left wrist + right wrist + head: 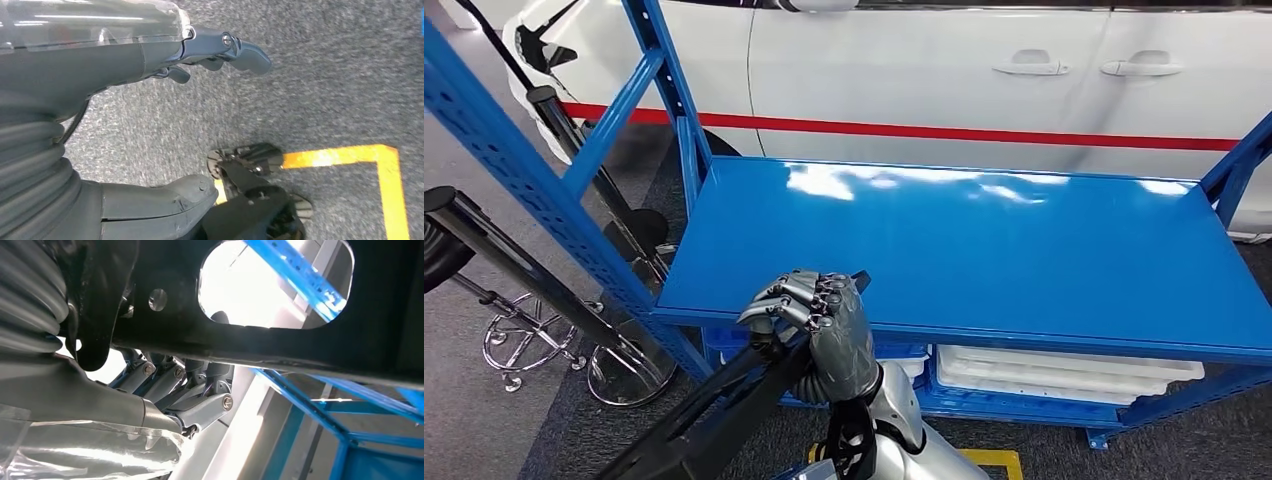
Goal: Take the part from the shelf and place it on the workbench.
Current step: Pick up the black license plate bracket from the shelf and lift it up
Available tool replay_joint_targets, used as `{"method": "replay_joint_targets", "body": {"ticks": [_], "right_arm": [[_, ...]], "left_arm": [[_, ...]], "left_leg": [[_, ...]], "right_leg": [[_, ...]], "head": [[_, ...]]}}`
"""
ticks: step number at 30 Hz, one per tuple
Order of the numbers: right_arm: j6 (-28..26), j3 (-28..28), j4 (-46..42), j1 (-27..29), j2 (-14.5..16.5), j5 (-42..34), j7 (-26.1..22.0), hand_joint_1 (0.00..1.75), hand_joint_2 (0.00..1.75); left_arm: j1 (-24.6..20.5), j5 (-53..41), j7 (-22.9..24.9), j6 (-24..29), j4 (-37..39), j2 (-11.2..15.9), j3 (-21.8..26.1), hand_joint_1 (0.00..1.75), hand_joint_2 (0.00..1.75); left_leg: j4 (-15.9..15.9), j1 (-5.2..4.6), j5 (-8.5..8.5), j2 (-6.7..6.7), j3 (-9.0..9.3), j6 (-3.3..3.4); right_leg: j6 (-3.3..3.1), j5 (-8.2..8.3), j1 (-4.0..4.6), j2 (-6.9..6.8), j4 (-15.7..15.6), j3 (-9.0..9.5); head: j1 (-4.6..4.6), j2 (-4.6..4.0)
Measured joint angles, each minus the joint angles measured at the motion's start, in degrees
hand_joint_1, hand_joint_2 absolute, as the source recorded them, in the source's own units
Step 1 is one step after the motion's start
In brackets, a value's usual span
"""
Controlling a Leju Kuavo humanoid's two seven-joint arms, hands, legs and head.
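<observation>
Already gripped, the long black part sits in the right hand, fingers wrapped around it at 6 o'clock by the blue shelf front edge; left hand hangs loosely open; next, probably carry to workbench.

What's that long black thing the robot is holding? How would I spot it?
Find the big blue shelf in front of the white car. At its front edge the robot's right hand grips a long black part, slanting back toward the robot. Unlike the white trays underneath, it is dark, flat metal with cut-out holes.
</observation>
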Motion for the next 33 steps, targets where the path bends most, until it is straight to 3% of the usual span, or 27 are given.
{"method": "replay_joint_targets", "body": {"ticks": [2, 4, 5, 6, 7, 9, 11, 12, 15, 17, 19, 20, 21, 22, 24, 26, 27, 28, 30, 31, 33], "right_arm": [[-0.1, 0.0, 0.0, 0.0, 0.0, 0.0, 0.0, 1.75, 1.75], [-0.1, 0.0, 0.1, 0.0, 0.0, -0.1, 0.0, 1.75, 1.75], [-0.1, 0.1, 0.1, 0.0, 0.0, -0.1, 0.0, 1.75, 1.75], [-0.1, 0.1, 0.1, 0.0, 0.0, -0.1, 0.0, 1.75, 1.75], [-0.1, 0.1, 0.2, 0.0, 0.0, -0.1, 0.0, 1.75, 1.75], [-0.1, 0.1, 0.2, 0.0, 0.0, -0.2, 0.0, 1.75, 1.75], [-0.1, 0.1, 0.2, -0.1, 0.0, -0.2, 0.0, 1.75, 1.75], [-0.1, 0.1, 0.2, -0.2, 0.0, -0.2, 0.0, 1.75, 1.75], [-0.1, 0.1, 0.2, -0.2, 0.0, -0.2, 0.0, 1.75, 1.75], [-0.1, 0.1, 0.2, -0.3, 0.1, -0.2, 0.0, 1.75, 1.75], [-0.1, 0.1, 0.3, -0.3, 0.2, -0.2, 0.0, 1.75, 1.75], [-0.1, 0.1, 0.4, -0.3, 0.2, -0.2, 0.0, 1.75, 1.75], [-0.1, 0.1, 0.6, -0.3, 0.2, -0.2, 0.0, 1.75, 1.75], [-0.1, 0.1, 0.7, -0.3, 0.3, -0.2, 0.0, 1.75, 1.75], [-0.2, 0.1, 0.9, -0.3, 0.3, -0.2, 0.1, 1.75, 1.75], [-0.2, 0.1, 1.0, -0.2, 0.3, -0.1, 0.2, 1.75, 1.75], [-0.3, 0.1, 1.0, -0.2, 0.3, 0.0, 0.2, 1.75, 1.75], [-0.4, 0.1, 1.1, -0.2, 0.3, 0.2, 0.3, 1.75, 1.75], [-0.8, 0.1, 1.2, 0.1, 0.3, 0.6, 0.4, 1.75, 1.75], [-1.1, 0.0, 1.3, 0.3, 0.3, 0.9, 0.5, 1.75, 1.75], [-1.8, -0.2, 1.6, 0.9, 0.2, 1.6, 0.5, 1.75, 1.75]], "left_arm": [[-0.1, -0.2, 0.2, 0.6, 0.0, -0.2, 0.0, 0.0, 1.75], [-0.3, -0.3, 0.5, 1.1, 0.0, -0.2, 0.0, 0.0, 1.75], [-0.3, -0.4, 0.6, 1.2, 0.0, -0.2, 0.0, 0.0, 1.75], [-0.3, -0.4, 0.6, 1.3, 0.0, -0.2, 0.0, 0.0, 1.75], [-0.3, -0.4, 0.7, 1.4, 0.0, -0.2, 0.0, 0.0, 1.75], [-0.3, -0.5, 0.7, 1.4, 0.0, -0.3, 0.0, 0.0, 1.75], [-0.3, -0.6, 0.7, 1.4, 0.0, -0.6, 0.0, 0.0, 1.75], [-0.3, -0.6, 0.7, 1.4, 0.0, -0.6, 0.0, 0.0, 1.75], [-0.3, -0.6, 0.7, 1.5, 0.0, -0.7, 0.0, 0.0, 1.75], [-0.3, -0.6, 0.8, 1.6, 0.0, -0.7, 0.0, 0.0, 1.75], [-0.3, -0.6, 1.0, 1.8, 0.0, -0.7, 0.0, 0.0, 1.75], [-0.3, -0.7, 1.0, 1.8, 0.0, -0.7, 0.0, 0.0, 1.75], [-0.3, -0.7, 1.1, 1.9, 0.0, -0.7, 0.0, 0.0, 1.75], [-0.3, -0.7, 1.1, 1.9, 0.0, -0.7, 0.0, 0.0, 1.75], [-0.4, -0.8, 1.2, 2.1, 0.0, -0.7, 0.0, 0.0, 1.75], [-0.7, -0.8, 1.2, 2.1, 0.0, -0.7, 0.0, 0.0, 1.75], [-0.8, -0.8, 1.2, 2.2, 0.0, -0.7, 0.0, 0.0, 1.75], [-0.8, -0.8, 1.2, 2.2, 0.0, -0.7, 0.0, 0.0, 1.75], [-0.8, -0.9, 1.2, 2.2, 0.0, -0.7, 0.0, 0.0, 1.75], [-0.7, -1.0, 1.3, 2.2, 0.0, -0.8, 0.0, 0.0, 1.75], [-0.7, -1.2, 1.5, 2.2, 0.0, -0.9, -0.1, 0.0, 1.75]], "left_leg": [[-0.5, 0.26, 1.17, 0.3, -0.74, 0.84], [-0.5, 0.17, 2.12, 0.47, -2.08, 1.21], [-0.4, 0.15, 2.57, 0.54, -2.81, 1.19], [-0.2, 0.13, 2.99, 0.59, -3.51, 1.13], [-0.1, 0.13, 3.36, 0.62, -4.18, 1.02], [0.5, 0.13, 3.97, 0.61, -5.35, 0.73], [0.9, 0.02, 4.59, 0.54, -6.22, 0.16], [1.0, -0.01, 4.97, 0.53, -6.47, -0.22], [1.1, 0.06, 5.55, 0.4, -6.98, -1.32], [3.9, 0.21, 2.11, 0.29, -8.18, -1.81], [10.5, 0.35, -3.6, 0.29, -10.01, -2.22], [13.9, 0.38, -5.34, 0.29, -10.59, -2.41], [16.1, 0.41, -5.75, 0.3, -10.52, -2.54], [16.6, 0.42, -4.89, 0.3, -9.56, -2.59], [12.0, 0.44, -2.01, 0.29, -4.84, -2.39], [4.1, 0.23, -2.18, 0.2, 1.0, -1.87], [1.4, 0.06, -2.79, 0.11, 2.67, -1.59], [-0.1, -0.14, -3.27, 0.04, 3.33, -1.3], [-0.6, -0.17, -2.33, 0.11, 2.67, -0.6], [-0.8, -0.06, -1.62, 0.26, 2.21, -0.11], [-1.1, 0.2, 0.05, 0.57, 0.75, 0.8]], "right_leg": [[0.58, -3.46, -0.1, 0.1, 3.3, -1.29], [0.97, -8.72, -0.28, 0.12, 10.4, -3.53], [1.12, -10.32, -0.33, 0.11, 13.7, -4.28], [1.23, -10.69, -0.37, 0.1, 15.3, -4.24], [1.25, -9.9, -0.42, 0.09, 14.7, -3.12], [1.03, -7.17, -0.52, 0.09, 8.0, 1.98], [0.46, -6.07, -0.3, 0.13, 0.9, 6.38], [0.14, -6.11, -0.14, 0.16, -0.8, 7.16], [-1.17, -5.02, -0.08, 0.02, -1.4, 6.44], [-2.22, -3.73, -0.33, -0.23, -1.7, 5.39], [-2.67, -2.47, -0.27, -0.35, -1.6, 3.77], [-2.65, -1.85, -0.22, -0.37, -1.4, 2.86], [-2.62, -1.25, -0.18, -0.4, -1.2, 1.86], [-2.53, -0.69, -0.15, -0.43, -1.0, 0.85], [-2.26, 0.31, -0.14, -0.43, -0.3, -0.96], [-1.73, 1.19, -0.04, -0.42, 0.1, -1.99], [-1.39, 1.64, -0.03, -0.47, 0.1, -2.14], [-1.02, 2.15, -0.06, -0.53, 0.0, -2.2], [-0.29, 2.93, -0.2, -0.48, -0.3, -2.32], [0.02, 2.12, -0.24, -0.32, 0.2, -2.71], [0.43, -2.8, -0.32, -0.02, 4.1, -4.11]], "head": [[0.03, 0.0], [0.04, 0.0], [0.04, 0.01], [0.03, 0.01], [0.04, 0.01], [0.03, 0.0], [0.02, 0.0], [0.01, 0.0], [0.0, -0.01], [-0.02, -0.01], [-0.04, -0.01], [-0.04, -0.01], [-0.04, -0.01], [-0.04, -0.01], [-0.04, 0.0], [-0.05, -0.01], [-0.04, -0.01], [-0.05, -0.01], [-0.04, -0.01], [-0.03, -0.01], [-0.02, -0.01]]}}
